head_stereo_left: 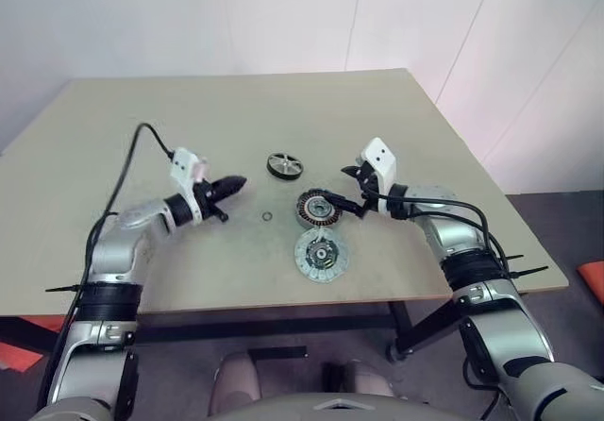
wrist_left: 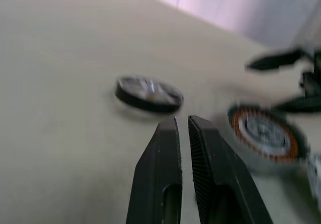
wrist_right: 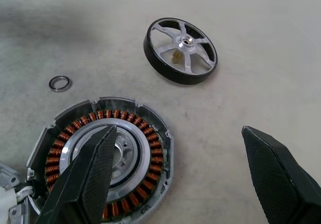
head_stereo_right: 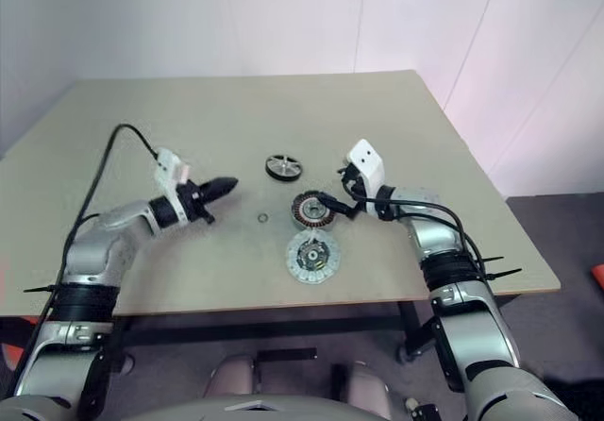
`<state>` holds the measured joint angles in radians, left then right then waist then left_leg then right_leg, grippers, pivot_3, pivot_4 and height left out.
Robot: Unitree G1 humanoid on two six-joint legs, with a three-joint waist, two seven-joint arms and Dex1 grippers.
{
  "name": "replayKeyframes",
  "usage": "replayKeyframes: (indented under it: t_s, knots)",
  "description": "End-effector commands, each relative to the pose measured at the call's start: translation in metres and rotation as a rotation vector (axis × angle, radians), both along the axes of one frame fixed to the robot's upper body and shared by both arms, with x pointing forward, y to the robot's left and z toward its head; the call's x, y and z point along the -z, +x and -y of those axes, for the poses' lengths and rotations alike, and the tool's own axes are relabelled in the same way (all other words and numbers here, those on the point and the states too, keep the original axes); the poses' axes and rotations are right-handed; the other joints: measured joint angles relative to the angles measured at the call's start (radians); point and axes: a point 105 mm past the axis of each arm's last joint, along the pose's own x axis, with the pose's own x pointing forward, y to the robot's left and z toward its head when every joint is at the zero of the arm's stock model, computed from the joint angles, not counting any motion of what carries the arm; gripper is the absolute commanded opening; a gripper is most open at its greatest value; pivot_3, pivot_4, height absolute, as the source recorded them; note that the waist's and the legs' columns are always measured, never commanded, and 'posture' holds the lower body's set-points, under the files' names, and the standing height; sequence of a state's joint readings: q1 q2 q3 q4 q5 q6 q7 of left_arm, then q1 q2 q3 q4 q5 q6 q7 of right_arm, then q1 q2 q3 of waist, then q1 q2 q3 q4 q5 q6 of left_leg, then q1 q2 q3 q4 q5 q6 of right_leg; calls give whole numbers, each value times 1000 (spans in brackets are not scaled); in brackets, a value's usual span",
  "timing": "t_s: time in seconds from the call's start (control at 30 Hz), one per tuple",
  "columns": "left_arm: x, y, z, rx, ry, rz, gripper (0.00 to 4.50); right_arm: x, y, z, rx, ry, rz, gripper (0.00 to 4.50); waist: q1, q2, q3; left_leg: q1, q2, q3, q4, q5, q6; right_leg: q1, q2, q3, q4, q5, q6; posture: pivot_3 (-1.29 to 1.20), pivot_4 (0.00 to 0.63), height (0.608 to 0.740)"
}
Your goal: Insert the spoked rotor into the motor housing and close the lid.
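Spoked rotor (wrist_right: 180, 50): black rim, silver spokes. Motor housing (wrist_right: 103, 156): dark grey ring, copper-orange coils. Lid (head_stereo_left: 322, 255): silvery-grey, bluish marks. Table (head_stereo_left: 236, 119): beige.

Both arms are silver-grey metal shells with black bands at the joints. Each wrist carries a white, boxy camera mount, just behind a hand of two tapered black fingers whose inner faces are finely ribbed. The left hand (head_stereo_left: 236, 184) trails a black cable looping back along its arm; the right hand (head_stereo_left: 351, 190) has one too.
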<state>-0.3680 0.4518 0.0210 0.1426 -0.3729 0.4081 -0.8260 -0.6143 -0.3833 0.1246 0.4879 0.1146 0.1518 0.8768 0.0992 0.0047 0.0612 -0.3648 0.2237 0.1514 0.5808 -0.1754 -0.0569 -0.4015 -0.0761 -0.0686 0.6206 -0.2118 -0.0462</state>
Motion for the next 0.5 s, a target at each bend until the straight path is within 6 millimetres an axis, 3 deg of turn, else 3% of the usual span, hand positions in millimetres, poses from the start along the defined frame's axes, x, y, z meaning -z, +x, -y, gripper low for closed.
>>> replayKeyframes:
  t_s: [0.03, 0.1, 0.2, 0.5]
  knots:
    - [-7, -5, 22, 106, 59, 99, 574, -16, 3, -5, -20, 6, 66, 4500, 1, 0, 0, 0, 0, 0, 0, 0, 0, 0, 0, 0, 0, 0, 0, 0, 0, 740]
    - [-3, -3, 26, 103, 82, 110, 961, -17, 3, -4, -19, 6, 68, 4500, 0, 0, 0, 0, 0, 0, 0, 0, 0, 0, 0, 0, 0, 0, 0, 0, 0, 740]
    - [2, 1, 25, 84, 128, 122, 1973, -18, 2, -2, -15, 3, 70, 4500, -2, 0, 0, 1, 0, 0, 0, 0, 0, 0, 0, 0, 1, 0, 0, 0, 0, 740]
    - [21, 2, 24, 90, 209, 91, 1973, -17, 2, 2, -5, -4, 69, 4500, -3, 0, 0, 1, 0, 0, 0, 0, 0, 0, 0, 0, 1, 0, 0, 0, 0, 740]
